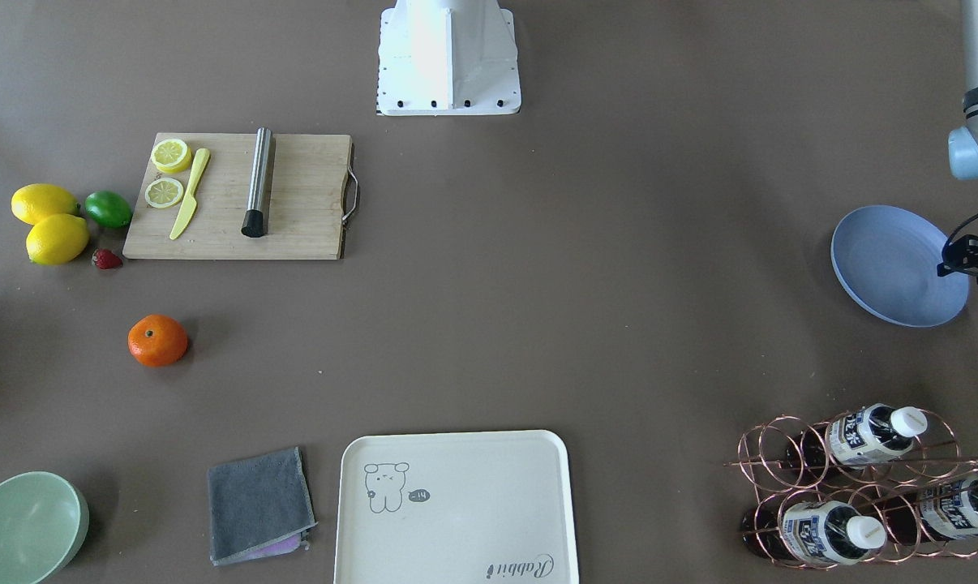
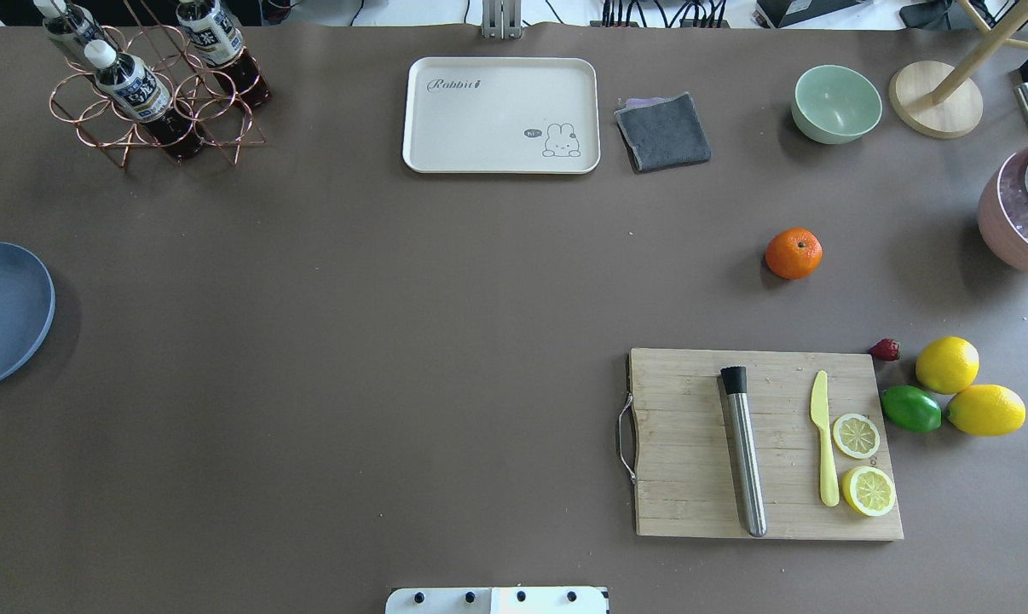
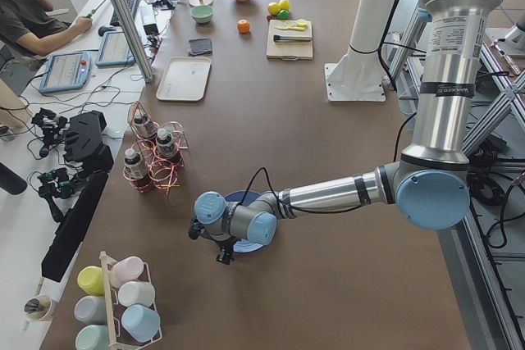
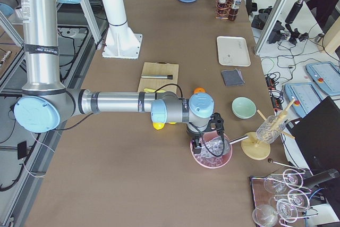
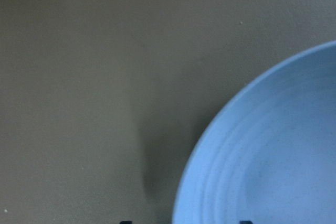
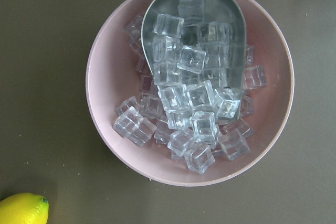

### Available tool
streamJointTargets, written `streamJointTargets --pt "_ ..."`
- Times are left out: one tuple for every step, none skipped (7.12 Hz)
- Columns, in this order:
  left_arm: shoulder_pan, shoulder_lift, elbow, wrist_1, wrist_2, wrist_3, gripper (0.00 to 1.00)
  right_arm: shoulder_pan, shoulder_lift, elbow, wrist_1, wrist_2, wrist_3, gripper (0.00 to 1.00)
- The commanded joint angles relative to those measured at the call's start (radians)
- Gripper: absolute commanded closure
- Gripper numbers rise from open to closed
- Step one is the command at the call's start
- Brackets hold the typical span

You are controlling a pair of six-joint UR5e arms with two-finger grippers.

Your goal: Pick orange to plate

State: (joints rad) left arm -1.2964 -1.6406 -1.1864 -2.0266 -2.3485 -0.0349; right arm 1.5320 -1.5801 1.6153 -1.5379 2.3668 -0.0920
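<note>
The orange (image 1: 157, 340) lies alone on the brown table, in front of the cutting board, and also shows from above (image 2: 794, 253). At the opposite end of the table sits the blue plate (image 1: 894, 265), empty, which fills the lower right of the left wrist view (image 5: 273, 156). My left gripper (image 1: 963, 258) hangs over the plate's outer edge. Only its two tips show at the bottom of the wrist view, well apart, with the plate's rim between them. My right gripper (image 4: 206, 141) hovers above a pink bowl of ice, near the orange; it is open.
A cutting board (image 2: 765, 443) holds a steel muddler, a yellow knife and lemon slices. Two lemons, a lime (image 2: 910, 408) and a strawberry lie beside it. A cream tray (image 2: 501, 115), grey cloth, green bowl (image 2: 836, 103), bottle rack (image 2: 152, 85) and the pink ice bowl (image 6: 189, 80) line the table's edges.
</note>
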Motion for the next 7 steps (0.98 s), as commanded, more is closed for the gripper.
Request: streamJointTargets --pt "0.002 -0.001 0.001 -0.001 -0.002 -0.002 0.7 -0.003 0.0 0.0 -0.002 0.0 0.0 0.0" --pt "0.005 -0.001 -0.001 -0.001 -0.002 -0.002 0.91 -0.003 0.0 -0.002 -0.001 0.0 0.0 0.0" --pt "0.005 -0.001 -0.005 -0.003 -0.002 -0.002 1.0 -0.003 0.0 0.0 -0.002 0.0 0.0 0.0" --pt "0.003 -0.002 -0.022 -0.003 -0.005 -0.014 1.0 -0.003 0.003 0.001 -0.001 0.002 0.0 0.0" --pt "0.003 -0.008 -0.095 0.0 -0.017 -0.073 1.0 -0.003 0.005 0.011 0.002 0.038 0.002 0.0" --pt "0.003 -0.022 -0.18 0.015 -0.058 -0.161 1.0 -0.007 0.028 0.014 0.008 0.072 0.002 0.0" --pt "0.003 -0.05 -0.256 0.013 -0.105 -0.328 1.0 -0.036 0.058 0.017 0.012 0.077 0.002 0.0"
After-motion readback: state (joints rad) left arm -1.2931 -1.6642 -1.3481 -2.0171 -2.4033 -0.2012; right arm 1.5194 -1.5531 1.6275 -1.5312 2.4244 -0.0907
